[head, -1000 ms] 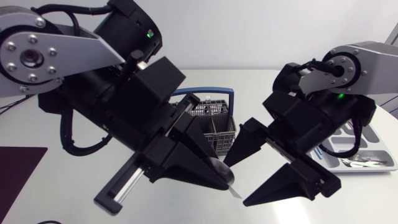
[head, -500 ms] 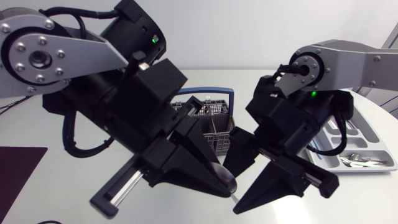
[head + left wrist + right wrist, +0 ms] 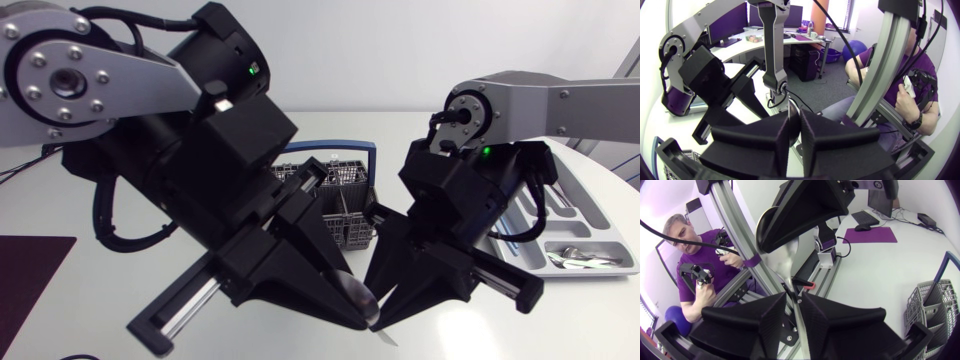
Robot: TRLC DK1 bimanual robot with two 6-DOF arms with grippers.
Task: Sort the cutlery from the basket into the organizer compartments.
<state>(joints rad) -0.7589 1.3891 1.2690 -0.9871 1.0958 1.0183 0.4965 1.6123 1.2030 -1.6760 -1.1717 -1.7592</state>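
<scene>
Two claws aloft, left claw (image 3: 794, 119) pinching spoon (image 3: 780, 255) (bowl end), handle seemingly inside right claw (image 3: 794, 301), grip there unclear

Left arm: silver-grey link arm with black joints (image 3: 110, 80), angled down toward the middle.
Left gripper: matte black wedge-fingered left gripper (image 3: 794, 122), clamped on a silver metal spoon (image 3: 782, 255).
Right gripper: matching black right gripper (image 3: 794, 305), tip to tip with the left gripper, the spoon's handle between its fingers, not yet pinched.

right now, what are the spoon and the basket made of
Spoon: polished metal, probably steel; its surface shines like a mirror. Basket: grey matte lattice, likely moulded plastic, perhaps coated wire. Its handle is glossy blue and looks like plastic.
</scene>
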